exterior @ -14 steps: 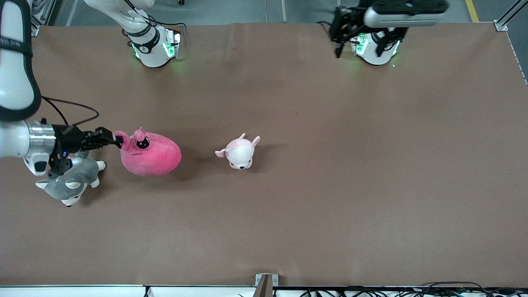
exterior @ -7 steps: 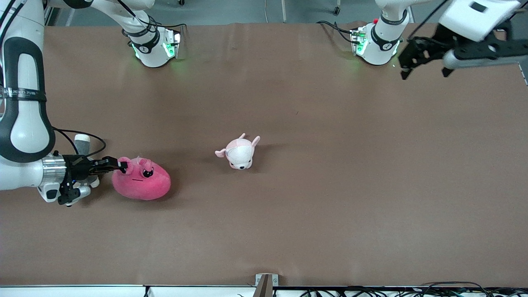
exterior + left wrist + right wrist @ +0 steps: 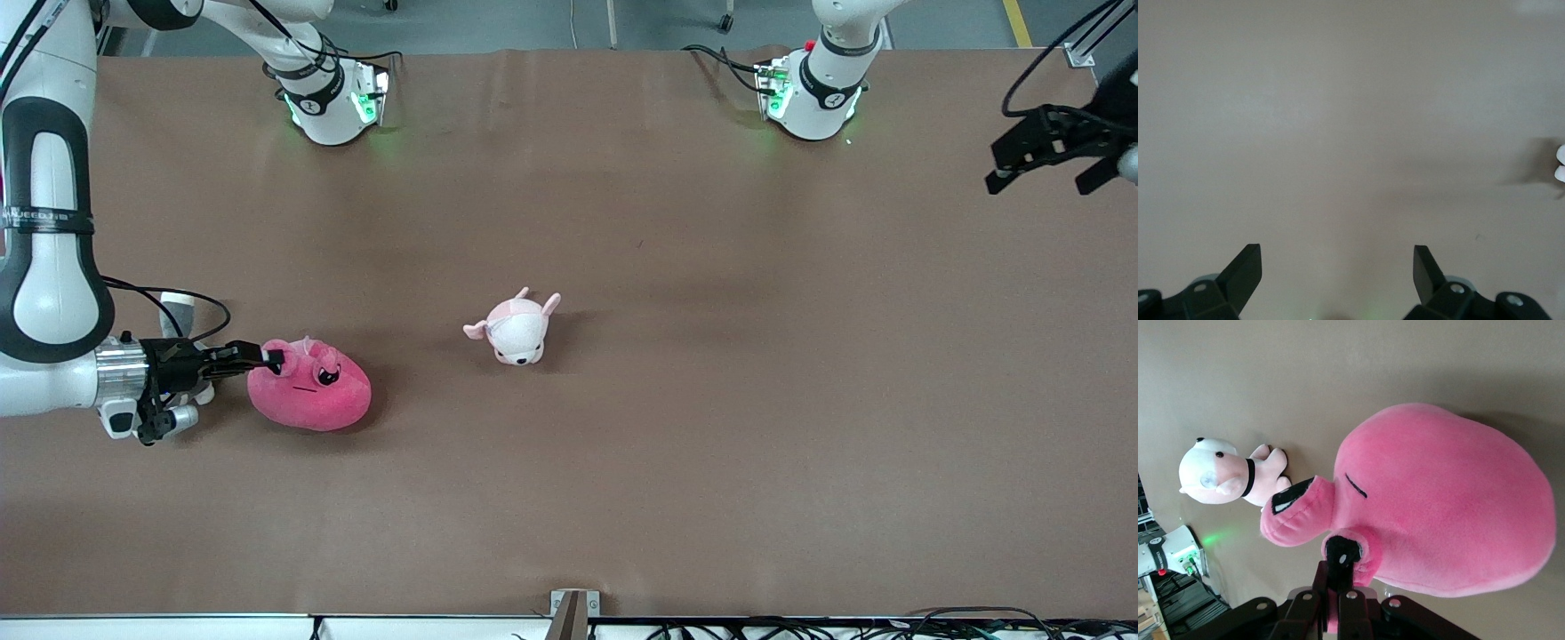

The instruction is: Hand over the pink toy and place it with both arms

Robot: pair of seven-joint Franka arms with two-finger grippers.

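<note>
The hot-pink toy [image 3: 311, 397] lies low at the table near the right arm's end, face up toward the front camera. My right gripper [image 3: 271, 358] is shut on a small nub at the toy's edge. In the right wrist view the toy [image 3: 1451, 500] fills the middle, and my right gripper [image 3: 1338, 570] pinches the nub between its closed fingers. I cannot tell whether the toy's weight rests on the table. My left gripper [image 3: 1038, 178] is open and empty, up over the table edge at the left arm's end. The left wrist view shows the left gripper [image 3: 1338, 257] over bare table.
A small pale pink-and-white plush animal [image 3: 516, 329] sits near the table's middle and shows in the right wrist view [image 3: 1225, 477]. A grey-and-white plush husky [image 3: 176, 311] is mostly hidden under my right wrist. The brown table [image 3: 711, 400] spreads toward the left arm's end.
My right gripper has carried the pink toy down and toward the front camera, and now covers the husky. My left arm has swung out to its end of the table.
</note>
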